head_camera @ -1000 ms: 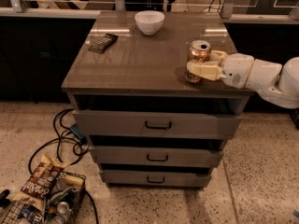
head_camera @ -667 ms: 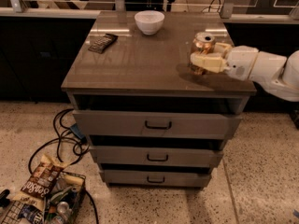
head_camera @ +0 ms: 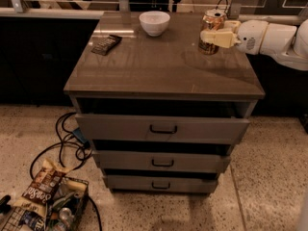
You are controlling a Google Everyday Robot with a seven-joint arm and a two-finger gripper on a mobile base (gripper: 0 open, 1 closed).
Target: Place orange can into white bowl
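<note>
The orange can (head_camera: pixel 211 22), orange-gold with a silver top, is held upright in my gripper (head_camera: pixel 215 32) above the right rear part of the cabinet top (head_camera: pixel 163 66). The pale fingers (head_camera: pixel 217 37) are shut around the can's body, and the white arm reaches in from the right. The white bowl (head_camera: pixel 154 22) stands at the back middle of the cabinet top, to the left of the can and apart from it. It looks empty.
A flat dark snack wrapper (head_camera: pixel 106 44) lies at the left rear of the top. The cabinet has three drawers (head_camera: pixel 162 129) slightly pulled out. Cables (head_camera: pixel 67 143) and a wire basket of snacks (head_camera: pixel 43 203) lie on the floor at lower left.
My gripper has lifted the can off the cabinet top and carried it up and towards the back.
</note>
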